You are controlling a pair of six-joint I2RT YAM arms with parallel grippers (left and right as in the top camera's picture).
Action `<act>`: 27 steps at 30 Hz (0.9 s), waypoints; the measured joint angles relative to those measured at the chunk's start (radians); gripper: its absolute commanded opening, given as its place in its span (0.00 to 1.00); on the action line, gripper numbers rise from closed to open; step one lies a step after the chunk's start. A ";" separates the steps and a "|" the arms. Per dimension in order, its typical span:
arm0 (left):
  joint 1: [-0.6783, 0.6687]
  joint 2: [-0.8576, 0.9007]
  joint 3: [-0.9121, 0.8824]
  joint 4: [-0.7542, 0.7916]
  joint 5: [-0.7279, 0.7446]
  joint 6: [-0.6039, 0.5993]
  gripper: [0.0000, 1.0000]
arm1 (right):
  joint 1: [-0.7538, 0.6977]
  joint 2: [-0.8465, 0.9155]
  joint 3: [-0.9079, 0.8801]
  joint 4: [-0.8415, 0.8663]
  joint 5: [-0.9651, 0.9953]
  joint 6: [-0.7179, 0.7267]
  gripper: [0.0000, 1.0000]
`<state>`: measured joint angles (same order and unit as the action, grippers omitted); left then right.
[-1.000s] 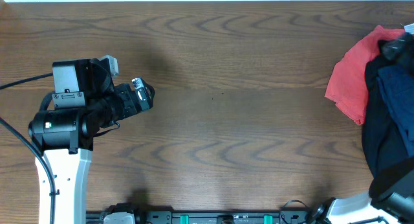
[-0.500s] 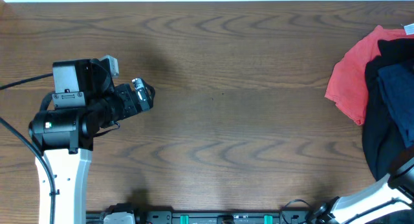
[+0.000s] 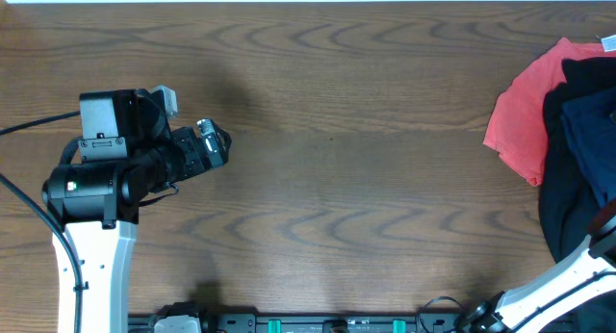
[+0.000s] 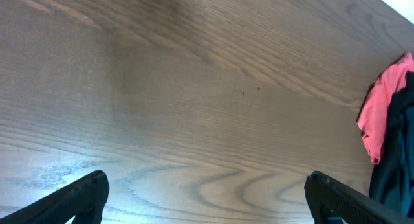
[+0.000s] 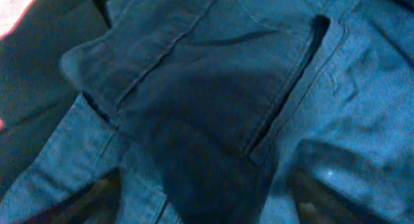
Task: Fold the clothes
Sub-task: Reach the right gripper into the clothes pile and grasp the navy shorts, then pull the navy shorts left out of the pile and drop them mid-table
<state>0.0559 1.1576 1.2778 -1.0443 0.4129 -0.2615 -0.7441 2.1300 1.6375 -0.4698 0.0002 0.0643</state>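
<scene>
Starting pick-up, we are closing the right gripper (image 5: 204,201), now lowered, on the shorts (image 5: 213,120). The left gripper (image 4: 207,199) is idling, released.

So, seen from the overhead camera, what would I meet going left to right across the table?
The left arm → left pincer → a bare stretch of table → coral-red shirt → navy shorts.
</scene>
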 measured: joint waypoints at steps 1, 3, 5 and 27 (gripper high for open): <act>0.000 0.000 0.000 -0.002 0.000 0.000 0.98 | 0.000 0.005 0.000 0.005 0.002 -0.005 0.19; 0.000 0.000 0.000 -0.006 0.000 0.000 0.98 | 0.000 0.009 0.000 0.007 0.011 -0.001 0.01; 0.000 0.000 0.000 -0.008 0.000 0.000 0.98 | 0.000 0.008 0.008 -0.006 0.016 0.003 0.01; 0.053 -0.063 0.133 -0.055 -0.084 0.055 0.98 | 0.463 -0.557 0.153 -0.363 -0.185 0.003 0.01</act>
<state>0.1089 1.0943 1.4105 -1.0996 0.3290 -0.2070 -0.2813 1.5734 1.7905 -0.8326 -0.1852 0.0677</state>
